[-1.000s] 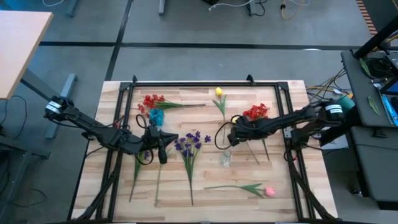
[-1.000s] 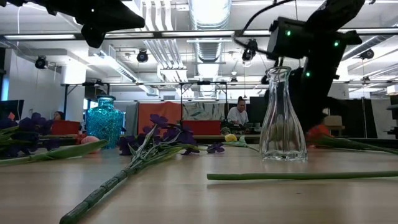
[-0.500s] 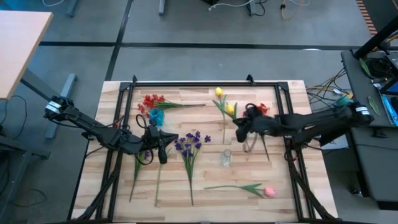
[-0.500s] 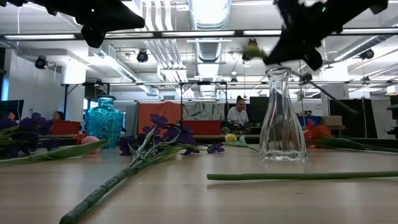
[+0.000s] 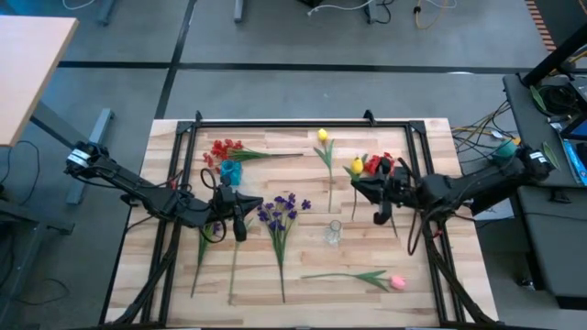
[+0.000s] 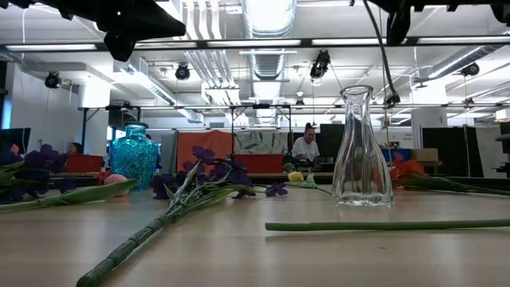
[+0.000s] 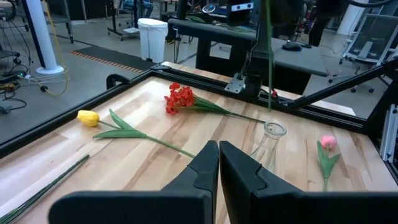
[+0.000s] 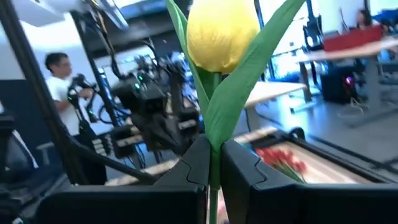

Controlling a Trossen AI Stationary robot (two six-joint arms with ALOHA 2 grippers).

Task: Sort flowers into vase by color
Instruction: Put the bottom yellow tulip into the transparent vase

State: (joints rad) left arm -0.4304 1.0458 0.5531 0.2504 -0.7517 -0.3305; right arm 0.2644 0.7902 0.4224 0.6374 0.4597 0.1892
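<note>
My right gripper [image 5: 365, 181] [image 8: 214, 152] is shut on a yellow tulip, whose bud [image 5: 357, 166] [image 8: 221, 28] stands just past the fingertips, high above the table right of the clear glass vase [image 5: 333, 231] [image 6: 362, 151]. My left gripper [image 5: 240, 225] [image 7: 218, 158] is shut and empty, hovering beside the purple flowers [image 5: 282, 211]. On the wood lie a red cluster [image 5: 223, 148], another yellow tulip [image 5: 323, 137], a second red cluster [image 5: 378, 163] and a pink tulip [image 5: 396, 282]. A blue vase [image 5: 230, 171] stands at the left. My right gripper pinches the yellow tulip's stem [image 8: 214, 142] between its two fingers [image 8: 196, 158], just below the bud and leaf [image 8: 249, 68]. The flower is lifted clear of the table. Its thin stem [image 6: 381, 56] [image 7: 268, 56] hangs down toward the clear vase.
A black frame [image 5: 303, 123] runs around the wooden table. Loose green stems [image 5: 202, 257] lie at the near left, and one stem [image 6: 382, 226] lies in front of the clear vase. People [image 6: 304, 143] sit in the room beyond the table.
My right gripper has risen from close to the table, turning as it went. It still shows at the top edge of the low view. The yellow tulip has gone up with it, its stem now hanging free.
</note>
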